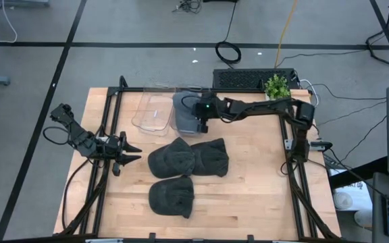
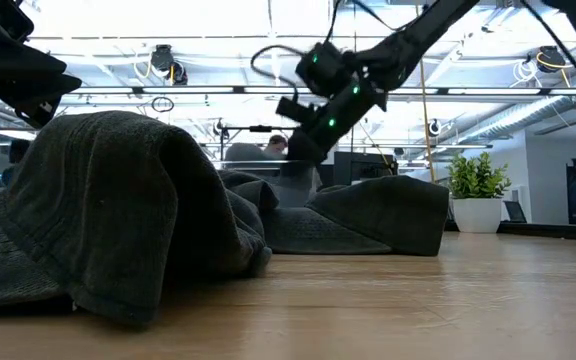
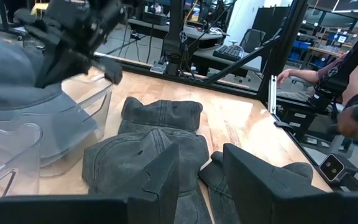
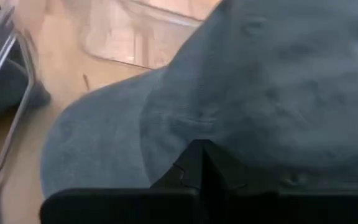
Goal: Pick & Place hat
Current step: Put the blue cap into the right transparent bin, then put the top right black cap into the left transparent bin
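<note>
I have the right gripper (image 1: 201, 123) pinched shut on the grey hat (image 1: 184, 112) over the clear bin (image 1: 155, 113), upper centre; releasing off-centre could drape it across the rim

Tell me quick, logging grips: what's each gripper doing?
Left gripper: open, empty, at the table's left.
Right gripper: shut on a grey hat over the bin.
</note>
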